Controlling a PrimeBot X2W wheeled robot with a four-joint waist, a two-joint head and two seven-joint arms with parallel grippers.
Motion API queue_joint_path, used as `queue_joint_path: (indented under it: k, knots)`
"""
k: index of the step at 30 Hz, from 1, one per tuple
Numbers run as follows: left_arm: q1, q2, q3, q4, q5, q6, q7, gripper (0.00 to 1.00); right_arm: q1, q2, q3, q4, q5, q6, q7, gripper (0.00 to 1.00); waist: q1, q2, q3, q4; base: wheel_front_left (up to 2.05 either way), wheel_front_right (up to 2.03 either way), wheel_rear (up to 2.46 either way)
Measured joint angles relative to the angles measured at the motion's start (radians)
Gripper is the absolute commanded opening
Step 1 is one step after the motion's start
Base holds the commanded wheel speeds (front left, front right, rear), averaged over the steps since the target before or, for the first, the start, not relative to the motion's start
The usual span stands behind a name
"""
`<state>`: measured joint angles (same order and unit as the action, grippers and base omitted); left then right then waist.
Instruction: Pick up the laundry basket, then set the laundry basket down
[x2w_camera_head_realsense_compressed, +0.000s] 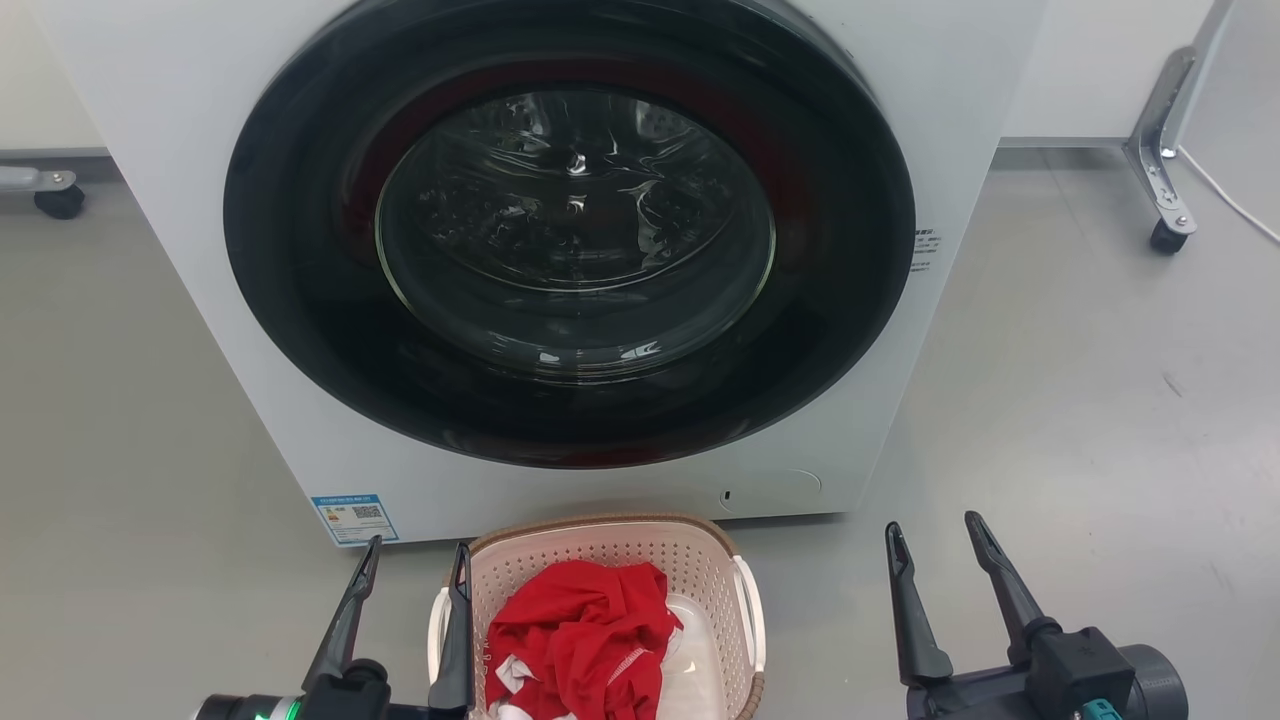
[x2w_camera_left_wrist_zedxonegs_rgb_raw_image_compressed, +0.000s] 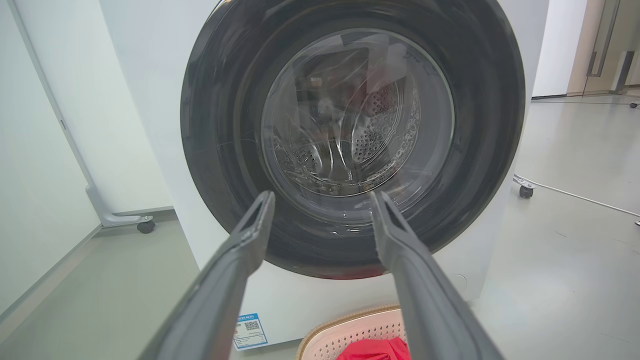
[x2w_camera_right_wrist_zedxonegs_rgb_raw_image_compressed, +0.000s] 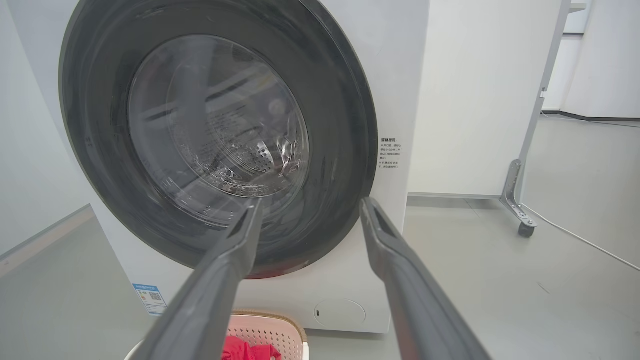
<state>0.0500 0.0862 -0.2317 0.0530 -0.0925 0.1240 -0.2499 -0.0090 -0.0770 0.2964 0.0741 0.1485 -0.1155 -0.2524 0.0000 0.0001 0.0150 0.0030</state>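
The laundry basket (x2w_camera_head_realsense_compressed: 700, 570), beige-pink and perforated with a brown rim and white side handles, stands on the floor just before the washing machine, at the bottom centre of the head view. Red and white cloth (x2w_camera_head_realsense_compressed: 580, 630) lies inside it. My left gripper (x2w_camera_head_realsense_compressed: 415, 570) is open at the basket's left side, its inner finger over the left handle. My right gripper (x2w_camera_head_realsense_compressed: 935, 545) is open to the right of the basket, apart from it. The basket's far rim (x2w_camera_left_wrist_zedxonegs_rgb_raw_image_compressed: 350, 317) peeks in at the bottom of the left wrist view, and the basket (x2w_camera_right_wrist_zedxonegs_rgb_raw_image_compressed: 270, 335) also shows low in the right wrist view.
A white front-loading washing machine (x2w_camera_head_realsense_compressed: 250, 330) with a dark round door (x2w_camera_head_realsense_compressed: 570, 230), shut, rises right behind the basket. White panels on castor feet (x2w_camera_head_realsense_compressed: 1165, 235) stand to either side. A cable (x2w_camera_head_realsense_compressed: 1230, 200) runs across the grey floor at the right.
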Motion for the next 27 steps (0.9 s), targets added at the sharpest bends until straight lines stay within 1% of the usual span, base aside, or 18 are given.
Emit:
queue_joint_path:
  k: [27]
  knots:
    - [0.000,-0.008,0.004,-0.002,-0.002,0.000,0.000,1.00,0.001,0.002,-0.020,-0.016,-0.009,0.002,-0.001,1.00,0.0000,0.0000,0.027,0.001,0.00,0.00,0.00]
